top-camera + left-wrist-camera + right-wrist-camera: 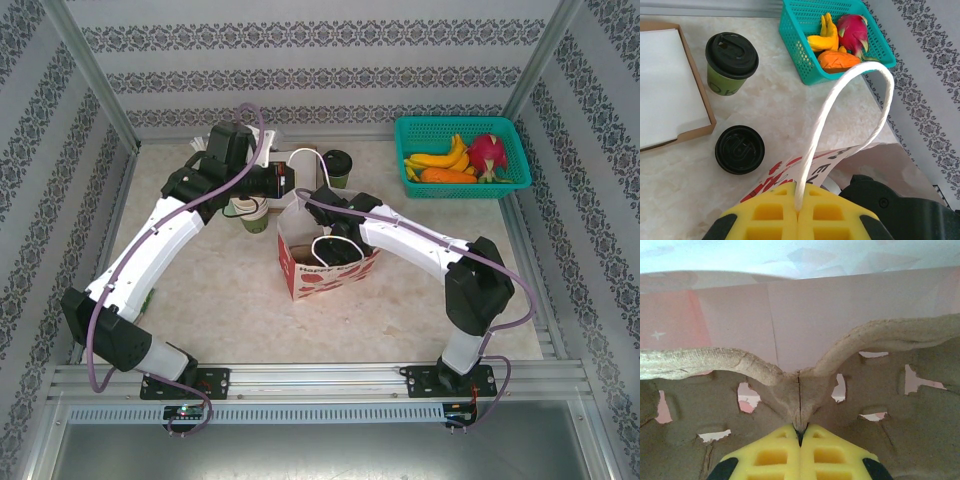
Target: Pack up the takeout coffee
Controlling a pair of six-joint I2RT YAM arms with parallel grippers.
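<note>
the left wrist view crops the cardboard box [701, 85] leftward and the teal basket [805, 55] at top.

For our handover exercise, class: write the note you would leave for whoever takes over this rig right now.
Left hand: shut on the white handle of the paper bag.
Right hand: shut on the cardboard cup tray, inside the bag.
Coffee cup: lidded, upright on the table behind the bag, untouched.
Done: lid on, tray in bag.
Left: put the cup in the bag.
</note>
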